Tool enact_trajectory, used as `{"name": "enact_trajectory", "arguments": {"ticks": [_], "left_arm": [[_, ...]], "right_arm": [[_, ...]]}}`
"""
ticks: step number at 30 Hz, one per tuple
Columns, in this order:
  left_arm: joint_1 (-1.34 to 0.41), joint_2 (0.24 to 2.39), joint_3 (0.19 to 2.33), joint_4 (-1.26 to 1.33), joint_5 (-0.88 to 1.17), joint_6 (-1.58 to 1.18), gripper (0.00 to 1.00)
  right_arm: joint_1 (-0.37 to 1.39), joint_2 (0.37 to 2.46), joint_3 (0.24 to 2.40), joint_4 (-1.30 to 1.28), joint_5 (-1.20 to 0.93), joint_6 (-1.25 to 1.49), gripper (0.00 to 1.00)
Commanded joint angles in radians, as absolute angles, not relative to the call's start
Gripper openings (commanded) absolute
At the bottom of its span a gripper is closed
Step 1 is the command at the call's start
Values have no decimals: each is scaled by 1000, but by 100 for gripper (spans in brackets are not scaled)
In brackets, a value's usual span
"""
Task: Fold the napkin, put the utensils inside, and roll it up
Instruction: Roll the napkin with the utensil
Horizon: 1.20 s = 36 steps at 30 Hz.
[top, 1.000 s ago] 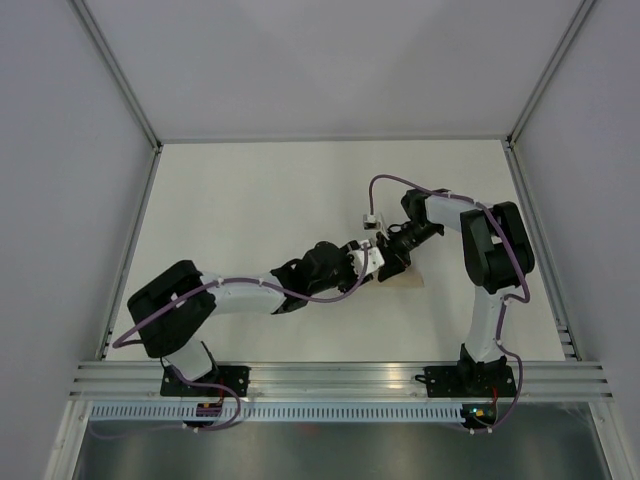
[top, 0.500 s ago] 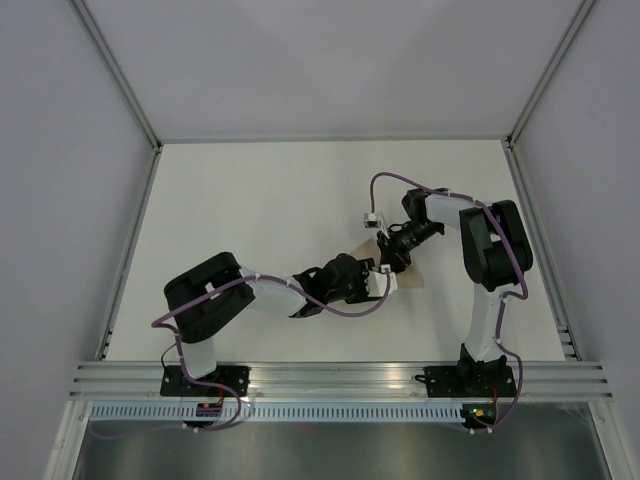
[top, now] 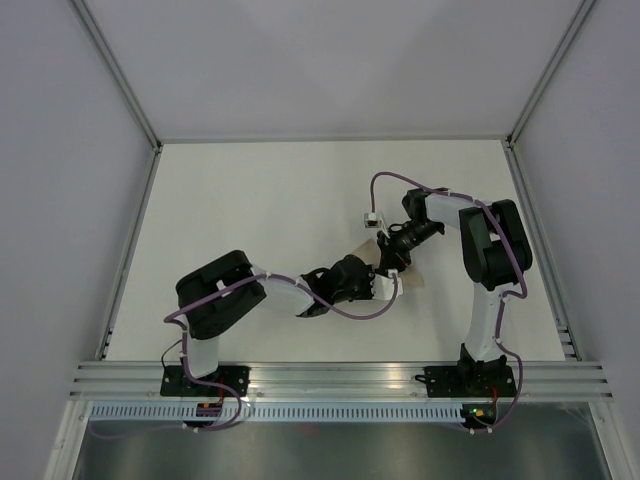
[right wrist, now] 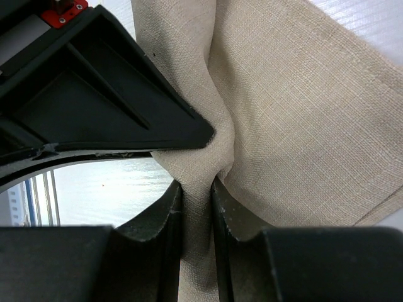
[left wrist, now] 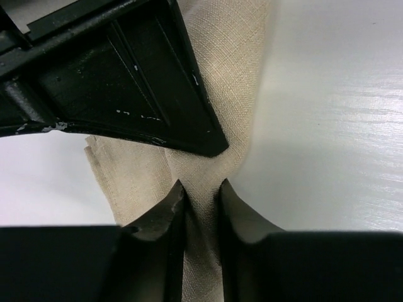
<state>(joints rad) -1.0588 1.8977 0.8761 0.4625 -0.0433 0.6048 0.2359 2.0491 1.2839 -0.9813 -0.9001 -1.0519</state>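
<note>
Two grippers are meeting right of centre on the table, as we are seeing from above: the left gripper and the right gripper are covering most of the napkin. Through the left wrist camera, we are watching the left gripper pinching a raised ridge of the napkin, its fingers nearly together. Through the right wrist camera, the right gripper is squeezing a bunched fold of the napkin equally tightly.

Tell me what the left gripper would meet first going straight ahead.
The napkin: the left gripper is pinching it, and the cloth runs on straight ahead; depth beyond is unclear.
</note>
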Motion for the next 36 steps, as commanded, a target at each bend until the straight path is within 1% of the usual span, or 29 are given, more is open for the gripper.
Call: {"name": "enact_trajectory", "arguments": {"ticks": [1, 2, 3, 5, 6, 7, 9, 10, 14, 22, 28, 32, 36], "left_arm": [[-1062, 1936, 891, 388, -29, 620, 19], [-1062, 1937, 888, 384, -26, 612, 13], [-1062, 1934, 888, 371, -18, 598, 11], [-1062, 1934, 891, 353, -5, 588, 7], [-1060, 1933, 894, 342, 23, 575, 6], [-1058, 1937, 905, 312, 34, 566, 5], [-1054, 1939, 913, 287, 79, 542, 5], [-1046, 1940, 923, 272, 98, 532, 4], [-1025, 1947, 945, 207, 165, 497, 3], [-974, 1942, 979, 129, 274, 425, 3], [-928, 1957, 1028, 26, 365, 384, 3], [-887, 1986, 1083, -61, 475, 327, 3], [-841, 2049, 1204, -208, 577, 295, 3]], "right_arm": [[233, 2108, 1266, -943, -805, -1108, 22], [233, 2105, 1264, -943, -807, -1108, 24], [233, 2099, 1262, -943, -805, -1106, 25], [232, 2091, 1256, -934, -805, -1101, 30], [232, 2080, 1252, -930, -805, -1095, 34], [230, 2072, 1244, -916, -805, -1091, 43], [230, 2042, 1230, -896, -804, -1078, 52], [229, 2030, 1209, -882, -801, -1063, 60], [227, 1926, 1146, -772, -790, -1016, 71], [174, 1760, 1045, -577, -821, -885, 76], [114, 1605, 938, -413, -835, -781, 78], [94, 1447, 850, -333, -836, -746, 77], [84, 1275, 744, -293, -850, -756, 79]]}}
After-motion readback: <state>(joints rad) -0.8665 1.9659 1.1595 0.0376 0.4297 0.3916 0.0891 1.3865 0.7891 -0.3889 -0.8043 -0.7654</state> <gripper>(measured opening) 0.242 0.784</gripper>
